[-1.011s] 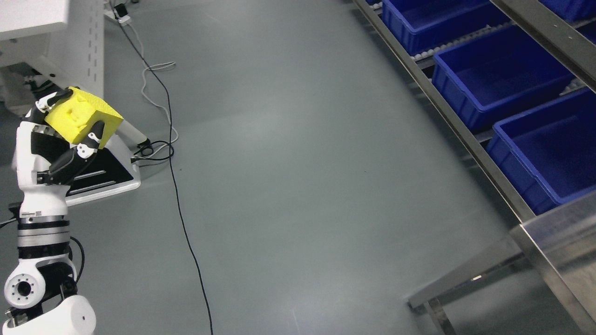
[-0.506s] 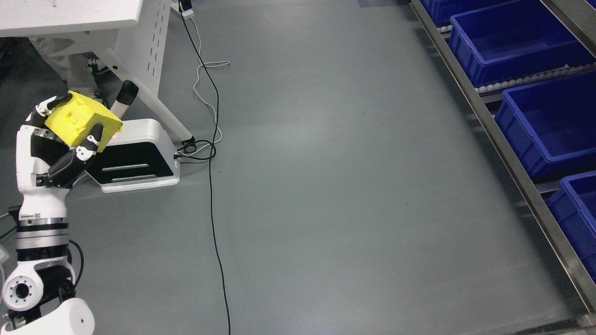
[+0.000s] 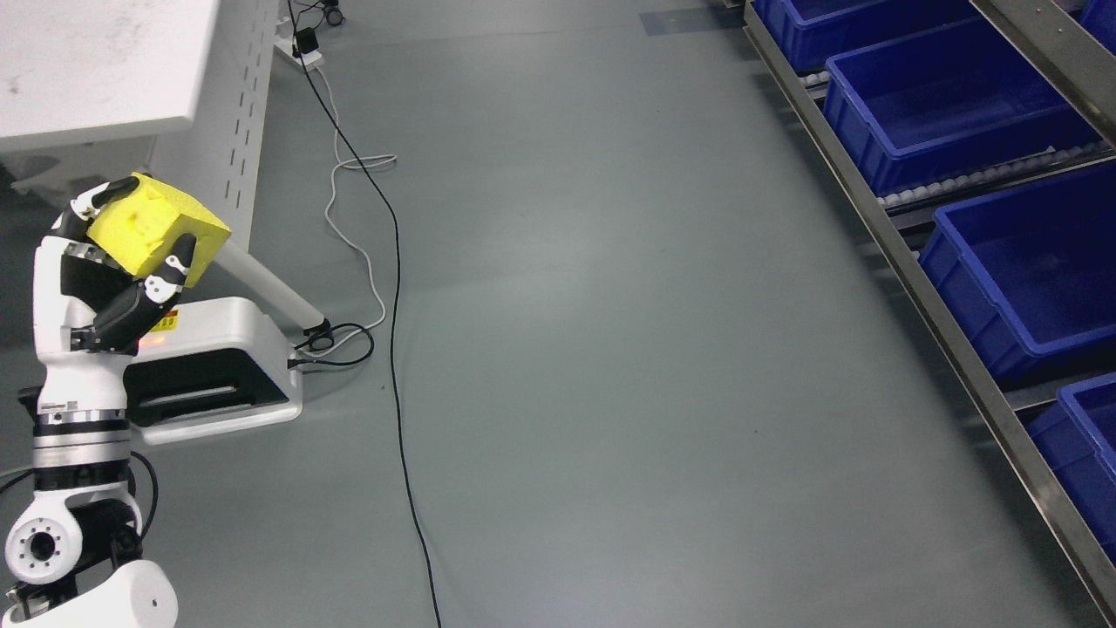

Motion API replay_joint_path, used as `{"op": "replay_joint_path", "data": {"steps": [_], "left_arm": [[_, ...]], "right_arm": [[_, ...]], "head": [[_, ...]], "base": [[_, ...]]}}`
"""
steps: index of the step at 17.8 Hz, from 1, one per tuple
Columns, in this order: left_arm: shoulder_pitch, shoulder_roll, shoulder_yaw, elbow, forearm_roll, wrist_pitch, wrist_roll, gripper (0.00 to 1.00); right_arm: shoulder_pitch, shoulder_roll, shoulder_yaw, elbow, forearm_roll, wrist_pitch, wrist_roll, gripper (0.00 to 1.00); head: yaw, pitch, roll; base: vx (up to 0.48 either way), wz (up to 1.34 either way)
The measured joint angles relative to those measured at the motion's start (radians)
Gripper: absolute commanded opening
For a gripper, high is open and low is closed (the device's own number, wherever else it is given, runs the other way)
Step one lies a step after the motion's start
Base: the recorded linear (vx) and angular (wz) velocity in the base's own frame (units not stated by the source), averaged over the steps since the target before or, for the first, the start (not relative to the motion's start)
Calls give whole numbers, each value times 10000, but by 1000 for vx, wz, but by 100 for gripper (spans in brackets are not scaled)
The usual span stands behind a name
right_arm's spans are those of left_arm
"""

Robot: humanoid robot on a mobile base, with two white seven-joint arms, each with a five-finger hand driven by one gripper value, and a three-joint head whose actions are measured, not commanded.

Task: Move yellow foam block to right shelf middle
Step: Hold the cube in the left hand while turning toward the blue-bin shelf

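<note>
The yellow foam block (image 3: 155,228) is held up at the far left of the head view, tilted, in my left hand (image 3: 118,262). Black-tipped fingers (image 3: 179,258) curl around its near side and another finger wraps its top left corner. The left arm rises from the bottom left corner. On the right stands the metal shelf (image 3: 907,262) with blue bins: four in a row, the top and bottom ones cut off, and part of another at the top right corner. My right arm does not show.
A white table (image 3: 96,70) with a perforated side panel stands at the upper left. Below my hand a white-and-black device (image 3: 218,366) sits on the floor. A black cable (image 3: 397,366) and a white cable (image 3: 349,209) run across the grey floor (image 3: 628,331).
The whole picture has shifted, so the camera moved; table, device and bins sit differently in frame. The left hand keeps its hold on the yellow block in the same spot.
</note>
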Motion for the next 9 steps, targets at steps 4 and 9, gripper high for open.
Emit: {"op": "replay_joint_path", "data": {"steps": [4,9], "left_arm": [[5,-2,-10,-1,-2,66,0,36],[6,-3,-12,-2,-3,94,0,36]], "right_arm": [[0,0,0,0,0,0,0,100],[0,0,0,0,0,0,0,100]], "head": [[0,0,0],[0,0,0]], "base": [[408,-221],[455,-155]]}}
